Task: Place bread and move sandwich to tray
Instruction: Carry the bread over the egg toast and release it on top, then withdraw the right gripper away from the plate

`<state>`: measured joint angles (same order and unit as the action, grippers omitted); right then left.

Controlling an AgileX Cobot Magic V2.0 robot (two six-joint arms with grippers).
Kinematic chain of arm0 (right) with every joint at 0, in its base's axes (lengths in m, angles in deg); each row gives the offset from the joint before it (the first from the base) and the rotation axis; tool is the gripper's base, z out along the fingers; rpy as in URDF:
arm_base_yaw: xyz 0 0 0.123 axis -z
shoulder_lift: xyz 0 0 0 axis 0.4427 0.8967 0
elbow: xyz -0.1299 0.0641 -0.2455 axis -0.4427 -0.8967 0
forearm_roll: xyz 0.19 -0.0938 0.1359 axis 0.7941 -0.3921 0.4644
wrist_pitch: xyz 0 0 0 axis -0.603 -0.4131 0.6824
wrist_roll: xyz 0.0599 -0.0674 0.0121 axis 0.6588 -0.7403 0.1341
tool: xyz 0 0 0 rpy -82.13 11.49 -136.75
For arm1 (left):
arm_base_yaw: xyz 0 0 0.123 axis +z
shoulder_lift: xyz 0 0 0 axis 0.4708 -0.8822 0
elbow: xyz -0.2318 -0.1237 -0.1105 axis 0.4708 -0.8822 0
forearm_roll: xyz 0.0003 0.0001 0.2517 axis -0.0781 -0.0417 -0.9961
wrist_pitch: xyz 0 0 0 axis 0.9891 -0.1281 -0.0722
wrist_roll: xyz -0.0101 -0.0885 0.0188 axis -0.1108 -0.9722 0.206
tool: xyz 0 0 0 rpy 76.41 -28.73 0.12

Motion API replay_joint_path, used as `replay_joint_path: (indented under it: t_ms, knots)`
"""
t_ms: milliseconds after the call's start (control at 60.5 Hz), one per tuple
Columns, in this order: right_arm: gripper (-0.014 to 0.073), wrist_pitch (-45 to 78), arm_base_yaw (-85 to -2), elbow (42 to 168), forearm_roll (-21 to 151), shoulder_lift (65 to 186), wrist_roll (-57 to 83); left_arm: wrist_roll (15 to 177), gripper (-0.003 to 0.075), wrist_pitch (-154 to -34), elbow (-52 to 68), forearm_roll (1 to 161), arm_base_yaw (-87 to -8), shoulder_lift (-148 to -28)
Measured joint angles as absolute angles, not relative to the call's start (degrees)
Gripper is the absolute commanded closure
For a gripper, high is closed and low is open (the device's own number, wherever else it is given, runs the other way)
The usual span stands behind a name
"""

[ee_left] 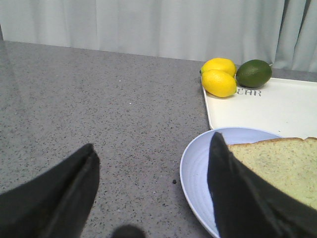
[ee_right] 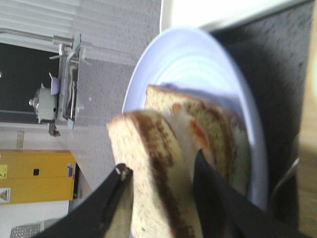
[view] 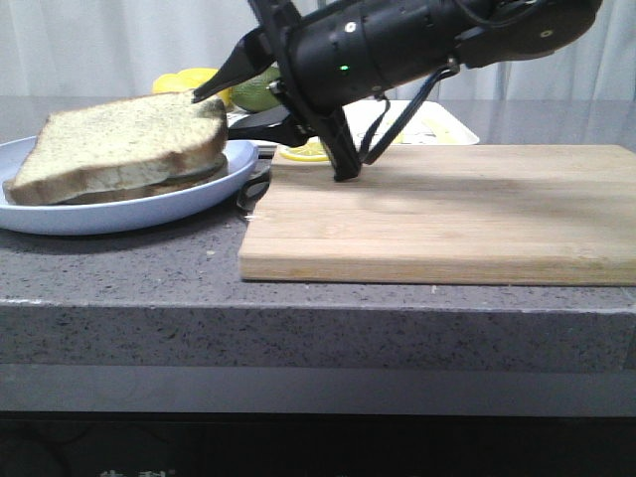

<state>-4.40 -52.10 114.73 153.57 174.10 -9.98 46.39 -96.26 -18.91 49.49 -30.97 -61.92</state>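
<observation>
The bread lies tilted on top of the egg-topped slice on the pale blue plate, making the sandwich. My right gripper reaches in from the right and is opening at the bread's right edge; the right wrist view shows one finger on each face of the slice. The white egg shows between the two slices. My left gripper is open and empty over the counter, its one finger above the plate's rim. The cream tray lies just behind the plate.
A wooden cutting board lies right of the plate, under my right arm. Two lemons and a lime sit at the tray's far corner. A dark metal object lies between plate and board.
</observation>
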Motion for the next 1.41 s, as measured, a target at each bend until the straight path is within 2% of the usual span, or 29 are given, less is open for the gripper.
replay_joint_path:
  t_ms: [215, 265, 331, 463, 513, 695, 794, 959, 1091, 1273, 1406]
  knots:
    - [0.0259, -9.77, -45.34, 112.71, 151.46, 167.54, -9.85, 46.39, 0.0261, -96.26, -18.91, 49.49, -30.97, -61.92]
    - [0.0291, -11.33, -43.52, 112.33, 149.59, 165.55, -9.85, 46.39, 0.0261, -96.26, -18.91, 49.49, -30.97, -61.92]
    - [0.0375, -13.78, -41.04, 112.19, 146.05, 162.86, -9.85, 46.39, 0.0261, -96.15, -18.91, 49.49, -30.97, -61.92]
    - [0.0617, -19.37, -35.13, 112.19, 135.92, 156.85, -9.85, 46.39, 0.0261, -96.15, -18.91, 49.49, -30.97, -61.92]
    - [0.0671, -22.05, -32.88, 112.19, 132.40, 155.00, -9.85, 46.39, 0.0261, -96.15, -18.91, 49.49, -30.97, -61.92]
    - [0.0654, -33.12, -24.48, 112.19, 120.13, 150.21, -9.72, 46.39, 0.0261, -96.15, -18.91, 49.49, -30.97, -61.92]
    - [0.0654, -34.40, -22.01, 112.19, 109.53, 147.67, -5.58, 46.39, 0.0261, -96.15, -18.91, 49.49, -30.97, -61.92]
    - [0.0654, -29.13, -21.26, 112.07, 82.08, 141.38, 10.99, 46.39, 0.0261, -96.05, -18.91, 49.49, -30.97, -61.92]
    - [0.0654, -26.18, -21.26, 111.58, 68.15, 136.55, 21.81, 46.39, 0.0261, -96.03, -18.91, 49.49, -30.97, -61.92]
    - [0.0654, -16.16, -22.77, 106.08, 62.64, 127.19, 25.82, 46.39, 0.0261, -95.93, -18.91, 49.49, -30.97, -61.92]
    - [0.0654, -7.04, -28.43, 97.32, 60.00, 118.34, 25.82, 46.39, 0.0261, -95.93, -18.91, 49.49, -30.97, -61.92]
